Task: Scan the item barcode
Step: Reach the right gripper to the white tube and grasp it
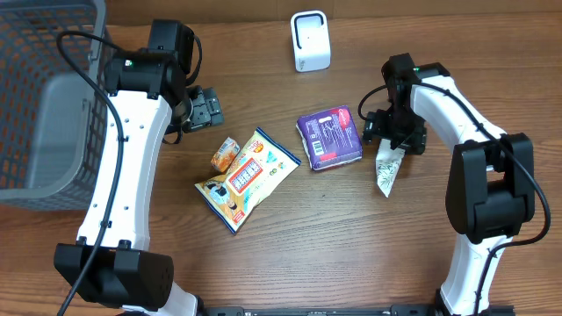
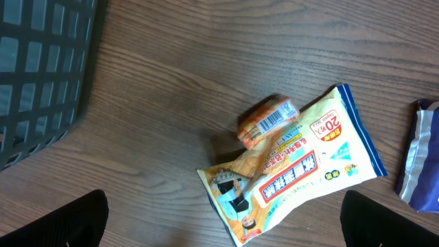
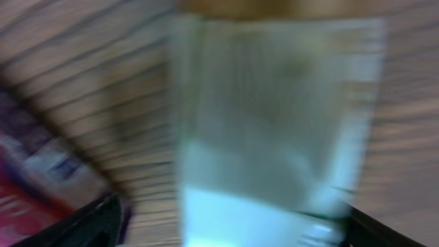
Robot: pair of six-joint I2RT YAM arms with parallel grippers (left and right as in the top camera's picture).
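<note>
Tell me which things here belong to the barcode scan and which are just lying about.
In the job: scanner; sachet, lying beneath the open right gripper.

Lying about, as far as I can judge: purple pack; yellow bag; orange snack; basket; left gripper, open and holding nothing.

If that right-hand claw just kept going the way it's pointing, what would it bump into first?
Probably the pale green-and-white packet: it fills the right gripper's own view, straight ahead between the open fingers, though blur hides how close it is.
</note>
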